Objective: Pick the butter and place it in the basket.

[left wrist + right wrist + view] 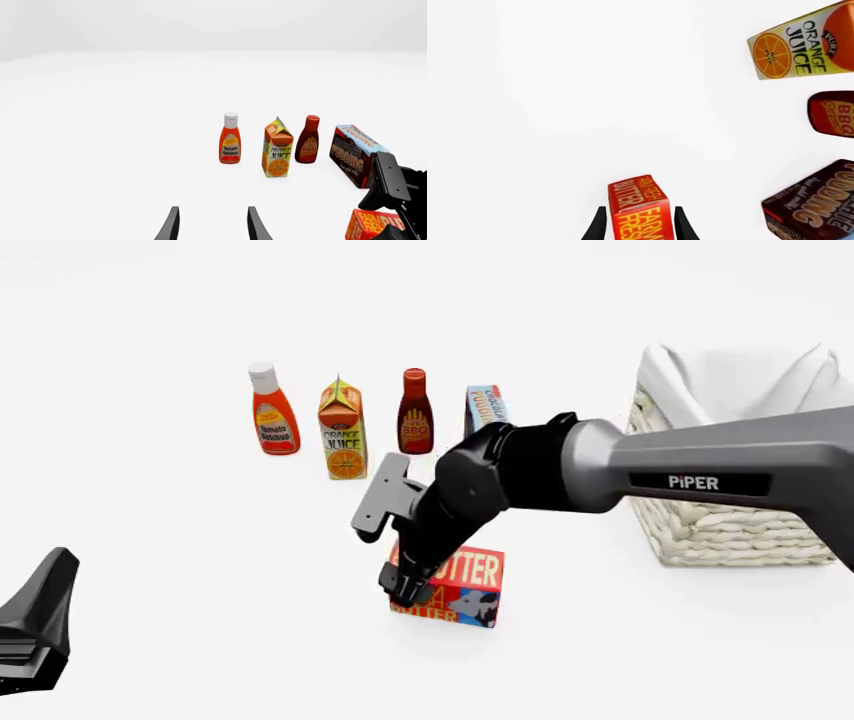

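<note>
White table [174, 570]: my right gripper [639, 225] reaches down, fingers straddling one butter [461, 585] box; two bottles, one basket [721, 520].

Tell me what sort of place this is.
Likely a simulated grocery-sorting tabletop: a featureless white surface, packaged foods such as the orange juice carton and butter, and a woven basket for packing.

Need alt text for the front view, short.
The right arm's hand reaches down onto the red-orange rectangular butter box on the white table. Behind stand a ketchup bottle, orange juice carton, BBQ sauce bottle and pudding box; a cream woven basket sits right.
</note>
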You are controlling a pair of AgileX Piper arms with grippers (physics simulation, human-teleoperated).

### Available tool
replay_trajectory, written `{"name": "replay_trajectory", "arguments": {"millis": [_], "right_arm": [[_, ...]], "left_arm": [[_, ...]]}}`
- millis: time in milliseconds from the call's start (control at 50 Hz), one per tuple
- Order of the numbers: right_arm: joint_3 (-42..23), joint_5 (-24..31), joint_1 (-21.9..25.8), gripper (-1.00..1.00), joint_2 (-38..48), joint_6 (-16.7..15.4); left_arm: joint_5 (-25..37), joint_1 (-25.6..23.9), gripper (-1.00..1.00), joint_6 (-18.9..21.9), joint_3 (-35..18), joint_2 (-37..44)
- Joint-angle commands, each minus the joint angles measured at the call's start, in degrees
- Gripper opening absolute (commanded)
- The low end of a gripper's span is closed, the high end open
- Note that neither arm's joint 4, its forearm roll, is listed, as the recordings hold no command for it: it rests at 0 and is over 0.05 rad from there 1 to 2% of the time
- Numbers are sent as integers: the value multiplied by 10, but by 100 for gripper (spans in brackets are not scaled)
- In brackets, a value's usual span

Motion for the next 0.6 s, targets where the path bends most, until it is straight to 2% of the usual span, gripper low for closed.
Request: {"name": "replay_trajectory", "arguments": {"millis": [20, 460, 500, 520, 540, 600], "right_arm": [[1, -8, 0, 100, 7, 2], [-13, -23, -2, 100, 37, 4], [2, -32, 10, 100, 27, 12], [-9, -39, 1, 100, 33, 3], [-16, -41, 0, -100, 35, 6], [31, -73, 33, -100, -7, 31]], "left_arm": [[0, 0, 100, 0, 0, 0], [0, 0, 100, 0, 0, 0], [0, 0, 100, 0, 0, 0], [0, 0, 100, 0, 0, 0], [0, 0, 100, 0, 0, 0], [0, 0, 100, 0, 0, 0]]}}
